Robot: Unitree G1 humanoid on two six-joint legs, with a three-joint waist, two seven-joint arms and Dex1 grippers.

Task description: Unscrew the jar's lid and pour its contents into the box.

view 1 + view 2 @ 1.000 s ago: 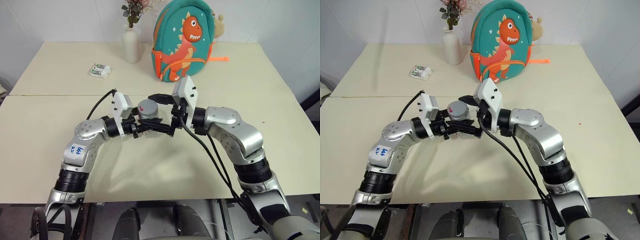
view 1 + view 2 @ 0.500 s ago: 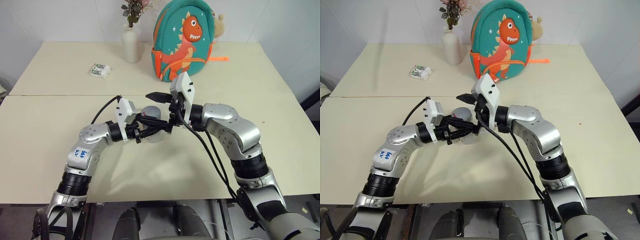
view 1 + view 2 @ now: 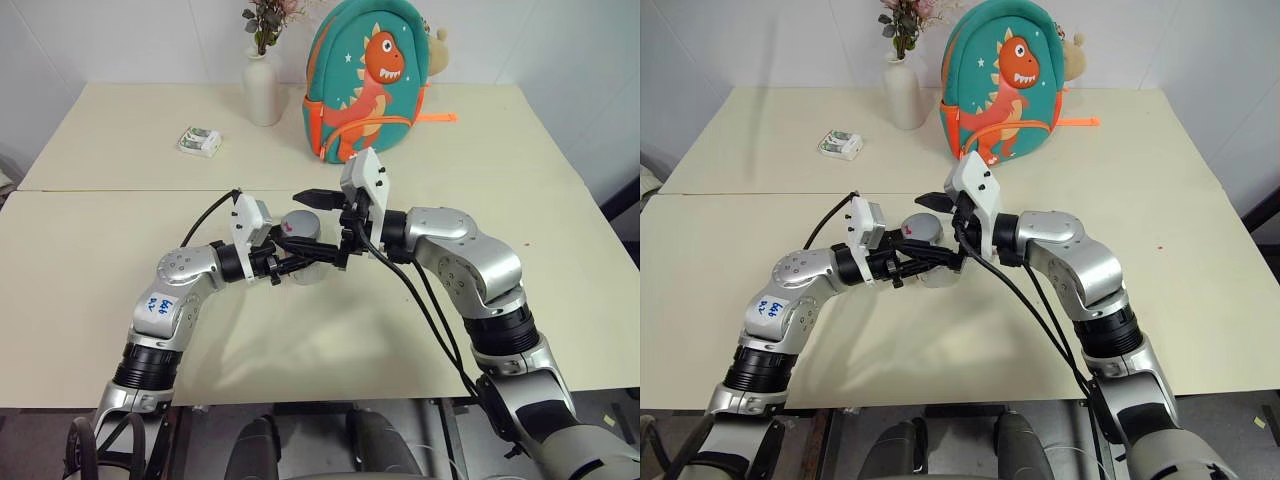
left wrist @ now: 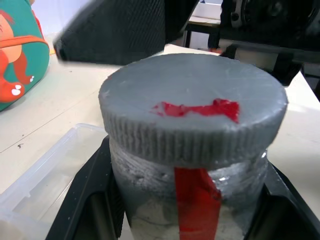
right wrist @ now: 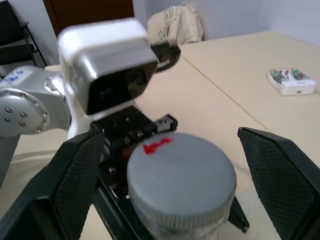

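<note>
Left gripper (image 3: 300, 262) has the jar (image 4: 190, 200) clamped by its body, holding it up off the table (image 3: 120, 250) out in front of the robot, roughly upright. From the left wrist view you can see the two black fingers (image 4: 85, 200) hugging either side of the silvery wall, with a red stripe running down the front. So the pick-up part looks done.

Right gripper (image 5: 172, 170) is spread wide, one finger on each side of the lid (image 5: 181, 175) and clearly not touching it. It's lined up around the cap but hasn't squeezed yet. The lid sits flat and square on the jar with its red mark on top, so by the look of it no unscrewing has happened.

The box (image 4: 45, 170) shows as a clear plastic corner on the table right under and behind the jar, and the part that's visible looks empty. The contents can't be seen with the cap on.

So pretty much everything that matters is left: close on the lid, twist it off, get it out of the way, then tip the jar over the box. Early days, maybe a quarter of the way in.
</note>
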